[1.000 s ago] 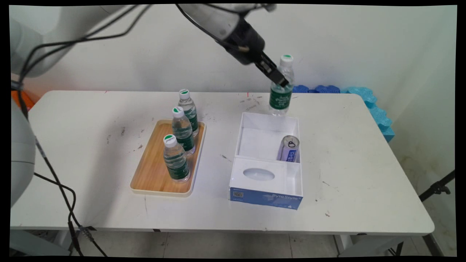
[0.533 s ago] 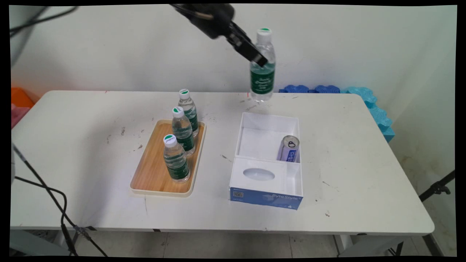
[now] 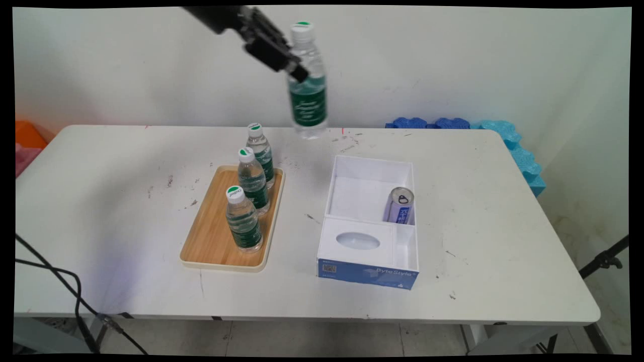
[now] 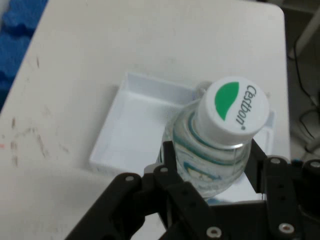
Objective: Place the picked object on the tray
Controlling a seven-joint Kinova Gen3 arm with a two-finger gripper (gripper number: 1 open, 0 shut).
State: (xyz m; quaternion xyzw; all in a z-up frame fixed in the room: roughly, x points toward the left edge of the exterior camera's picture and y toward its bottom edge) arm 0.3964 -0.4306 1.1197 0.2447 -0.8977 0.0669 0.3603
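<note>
Gripper [image 3: 294, 68] raised high near the top edge of the main view, fingers [image 4: 169, 159] closed onto the shoulder of a water bottle [image 3: 307, 83], one on each side of the clear plastic just under the white cap. Bottle held clear of the table [image 3: 126, 151], hanging roughly upright with a slight tilt, green label below the grip point, base well above the surface. Position relative to the white box [image 3: 370, 221]: up and to the picture's left of the box's far left corner, over the bare strip between box and tray. In the hand view, bottle [image 4: 215, 145] seated between the two fingers, cap with green leaf mark and "Cestbon" lettering toward the camera, gripper [image 4: 210, 165] linkage rising from the bottom edge, box [image 4: 135, 135] visible beneath on the table [image 4: 100, 60]. Inside the box, a can [image 3: 400, 205] standing in the near right corner of the open compartment; nearer part covered by a white panel with an oval opening; front face blue with "Byte Style" lettering. Left of the box, a wooden tray [image 3: 211, 236] carrying three more bottles [image 3: 243, 218] in a row running away from the camera, the farthest at the tray's far edge. Beyond the box, blue foam pieces [image 3: 503, 133] along the wall at the table's far right.
</note>
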